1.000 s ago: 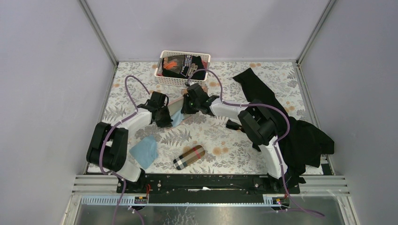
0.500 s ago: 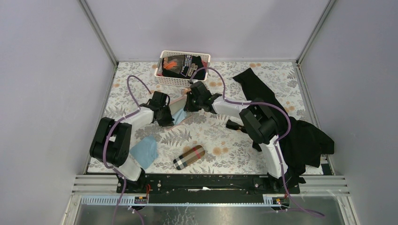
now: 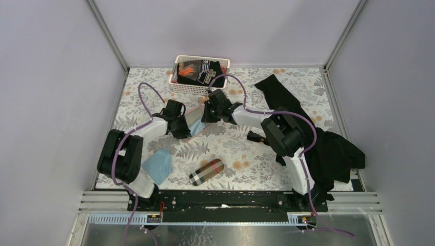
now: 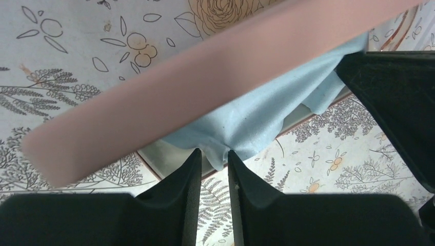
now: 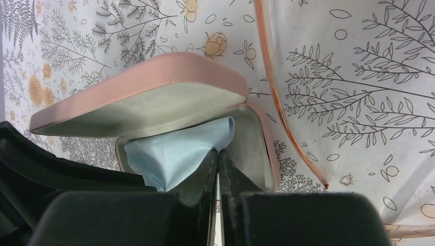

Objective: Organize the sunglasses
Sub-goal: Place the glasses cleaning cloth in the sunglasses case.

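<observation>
Since a second ago our right arm has shifted only slightly to the right, with the left arm staying bent low opposite it. Our right gripper (image 5: 217, 154) is pinched tight on the soft light-blue cloth (image 5: 174, 151) inside the open, smooth pink case (image 5: 154, 84), while our left gripper (image 4: 213, 154) has its fingers slightly parted around a fold of that cloth. The wire-framed sunglasses (image 5: 279, 110) lie just beside the case, toward the basket, and the black-framed sunglasses (image 3: 255, 137) sit nearer, to the right.

Left gripper (image 4: 213, 154) stands slightly parted, right gripper (image 5: 218, 155) pinched shut, both angled downward
</observation>
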Action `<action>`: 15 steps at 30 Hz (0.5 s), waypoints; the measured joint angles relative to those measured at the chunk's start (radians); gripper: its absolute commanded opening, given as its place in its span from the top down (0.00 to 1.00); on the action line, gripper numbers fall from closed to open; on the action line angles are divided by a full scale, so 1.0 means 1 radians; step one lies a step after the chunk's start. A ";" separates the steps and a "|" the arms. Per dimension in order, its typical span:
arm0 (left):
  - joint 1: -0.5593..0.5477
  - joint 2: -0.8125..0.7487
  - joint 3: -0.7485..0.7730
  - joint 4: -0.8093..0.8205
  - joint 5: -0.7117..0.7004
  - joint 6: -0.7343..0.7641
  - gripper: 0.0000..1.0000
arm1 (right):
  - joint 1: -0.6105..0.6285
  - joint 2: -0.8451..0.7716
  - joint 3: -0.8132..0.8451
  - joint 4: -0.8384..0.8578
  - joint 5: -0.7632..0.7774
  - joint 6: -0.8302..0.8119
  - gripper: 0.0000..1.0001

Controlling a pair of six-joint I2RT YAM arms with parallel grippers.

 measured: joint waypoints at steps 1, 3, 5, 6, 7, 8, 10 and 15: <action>0.000 -0.007 0.000 -0.006 0.000 0.000 0.70 | 0.000 0.000 -0.001 0.000 -0.001 0.000 0.86; -0.002 -0.023 0.006 -0.023 -0.004 0.000 0.69 | 0.000 0.000 -0.002 0.000 -0.004 0.000 0.80; -0.005 -0.039 0.016 -0.037 -0.009 0.000 0.69 | 0.000 0.000 -0.006 0.001 -0.008 0.000 0.71; -0.009 -0.050 0.022 -0.045 -0.014 0.000 0.69 | 0.000 0.000 -0.009 0.001 -0.008 -0.001 0.71; -0.013 -0.061 0.029 -0.055 -0.020 0.000 0.69 | 0.000 0.000 -0.015 0.001 -0.008 -0.001 0.70; -0.017 -0.070 0.033 -0.063 -0.026 0.000 0.70 | 0.000 0.000 -0.018 0.001 -0.008 0.000 0.69; -0.035 -0.098 0.044 -0.082 -0.043 0.000 0.70 | -0.001 -0.001 -0.032 0.004 -0.008 -0.001 0.69; -0.066 -0.158 0.053 -0.104 -0.061 -0.003 0.73 | 0.000 -0.022 -0.072 0.007 -0.005 0.000 0.69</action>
